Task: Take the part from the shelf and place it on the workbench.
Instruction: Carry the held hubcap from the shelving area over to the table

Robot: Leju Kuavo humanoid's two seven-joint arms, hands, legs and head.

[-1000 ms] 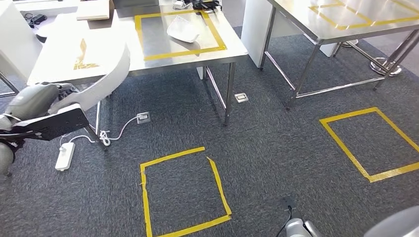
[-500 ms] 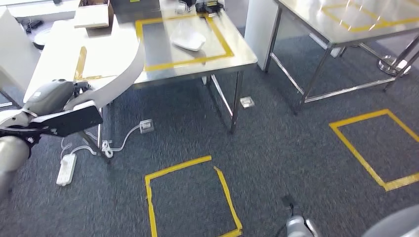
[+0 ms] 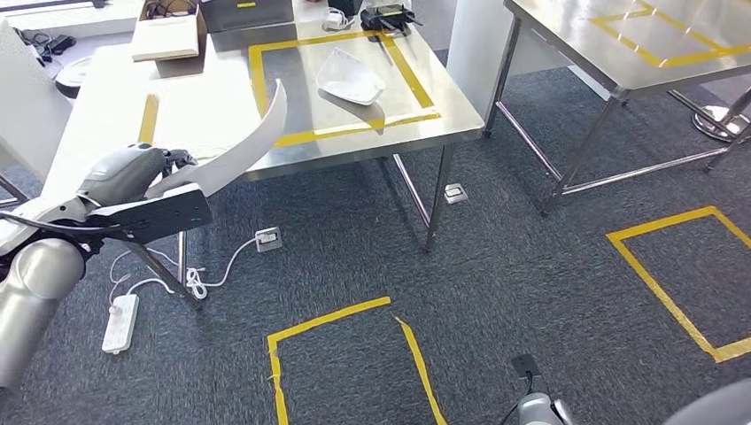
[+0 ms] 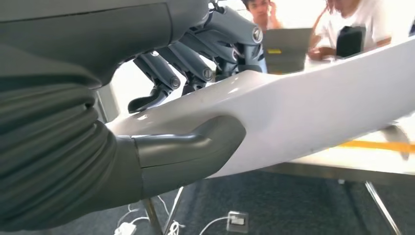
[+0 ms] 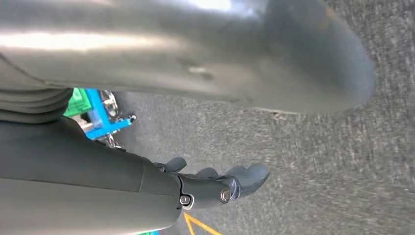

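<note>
Setting: grey carpeted floor (image 3: 496,257) marked with yellow tape squares (image 3: 345,363), and ahead a steel worktop (image 3: 354,146) bearing its own yellow tape rectangle (image 3: 266,88); a second steel table (image 3: 620,62) stands to the right, well apart. Item carried: one long, curved white part (image 3: 243,146), a thin shell-like panel, held by the left hand (image 3: 133,177) at its lower end, with the free end rising over the near edge of the worktop. Grasp: in the left wrist view the thumb (image 4: 191,147) lies across one face of the part (image 4: 318,107) and the dark fingers (image 4: 195,58) curl over the opposite face, so the part is clamped between them. Right hand (image 5: 215,183): hangs beside the body over the carpet, holding nothing, its fingers loosely curled and slightly apart. Already on the worktop: a small white dish-shaped piece (image 3: 350,78) inside the tape rectangle, a cardboard box (image 3: 168,35) at the far left, dark equipment (image 3: 385,13) at the far edge. On the floor: a white power strip (image 3: 120,323) with trailing cable. Step in hand, as judged: carry and approach, the part off the shelf and not yet set down. Next move calls for closing on the worktop, bringing the part over it, probably within the tape rectangle and clear of the white piece, lowering it flat, and only then opening the fingers.
</note>
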